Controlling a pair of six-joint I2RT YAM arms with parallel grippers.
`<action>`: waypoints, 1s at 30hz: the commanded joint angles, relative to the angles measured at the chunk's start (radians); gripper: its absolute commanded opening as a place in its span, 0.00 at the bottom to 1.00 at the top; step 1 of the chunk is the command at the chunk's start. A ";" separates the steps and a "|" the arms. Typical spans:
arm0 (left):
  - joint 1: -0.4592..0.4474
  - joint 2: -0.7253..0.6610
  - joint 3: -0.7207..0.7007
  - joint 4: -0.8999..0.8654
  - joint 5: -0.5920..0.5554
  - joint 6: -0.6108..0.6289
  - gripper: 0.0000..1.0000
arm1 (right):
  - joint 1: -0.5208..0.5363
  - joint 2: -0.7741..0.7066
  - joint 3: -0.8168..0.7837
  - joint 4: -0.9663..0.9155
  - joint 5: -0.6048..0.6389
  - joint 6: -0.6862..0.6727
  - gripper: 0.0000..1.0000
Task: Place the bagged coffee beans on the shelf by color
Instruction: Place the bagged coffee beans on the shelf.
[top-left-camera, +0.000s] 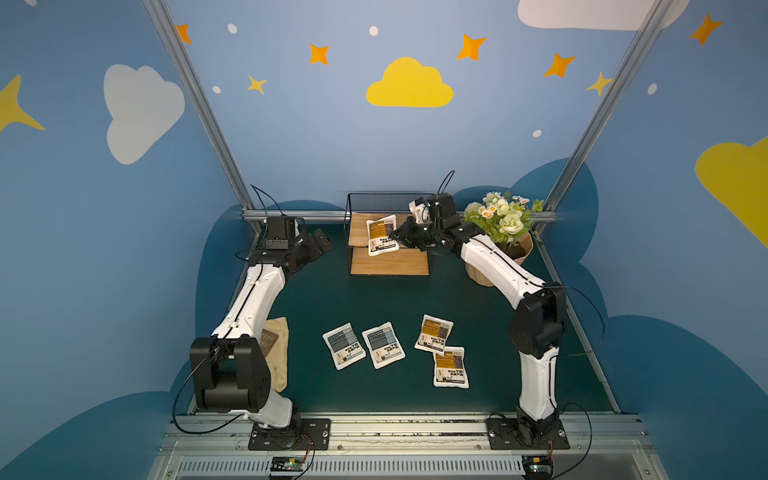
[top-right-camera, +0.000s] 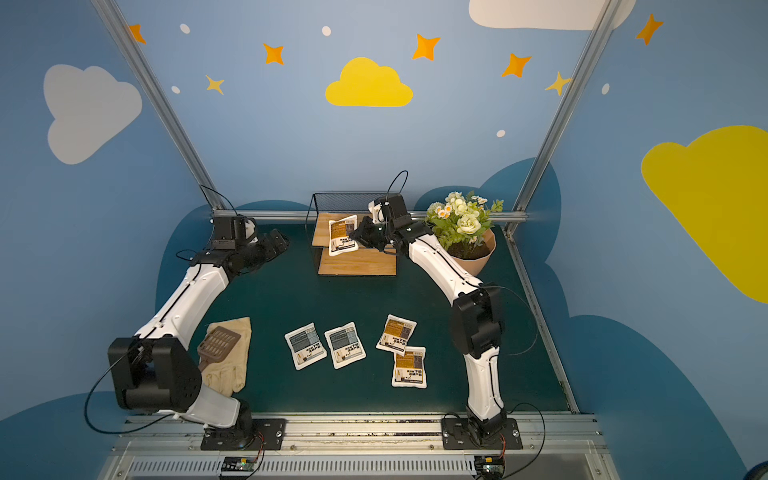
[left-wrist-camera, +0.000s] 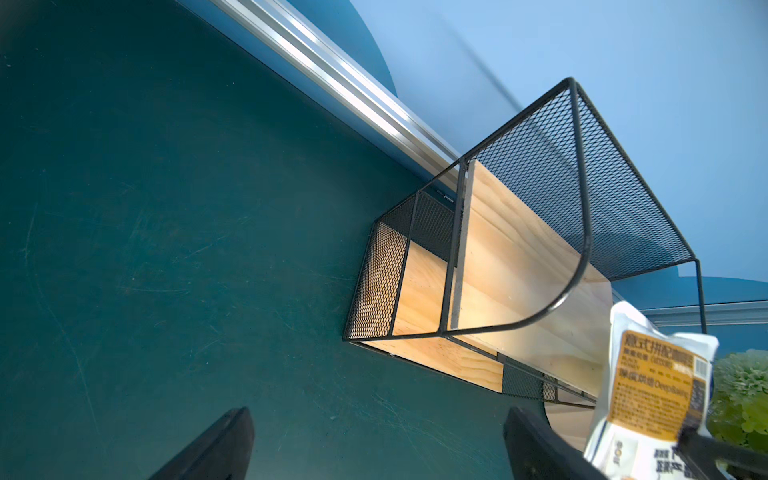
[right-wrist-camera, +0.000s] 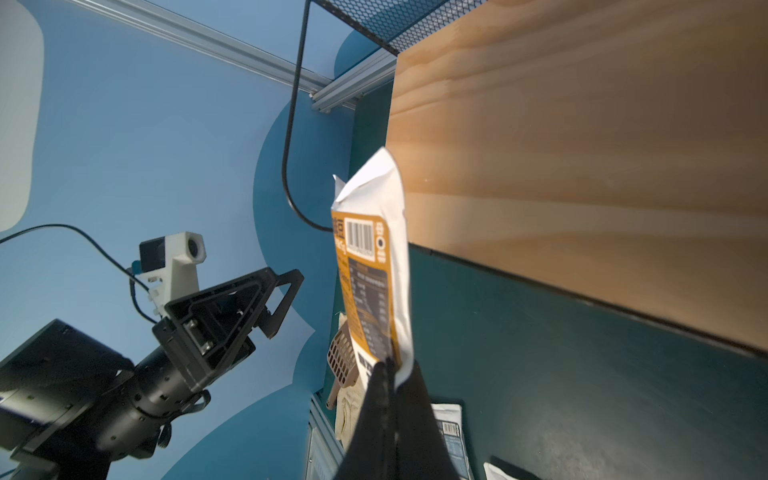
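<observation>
Clearly, pouch (right-wrist-camera: 371, 266) pinched, right end effector (right-wrist-camera: 389, 362) (wrist)

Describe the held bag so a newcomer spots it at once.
Find the wire shelf at the back. Over it, the right claw pinches an orange-labelled bag. It alone is gripped; the other bags lie on the table.

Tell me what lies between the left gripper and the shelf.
Only bare green tabletop separates the left gripper from the shelf, seen in both top views.
</observation>
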 joint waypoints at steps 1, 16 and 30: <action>0.004 0.017 0.021 0.008 0.041 0.007 1.00 | 0.006 0.090 0.153 -0.079 0.011 0.034 0.00; 0.005 0.028 -0.004 0.034 0.057 0.038 1.00 | 0.025 0.366 0.498 -0.053 0.061 0.086 0.00; 0.005 0.041 -0.032 0.057 0.120 0.028 1.00 | 0.042 0.457 0.556 0.023 0.125 0.090 0.35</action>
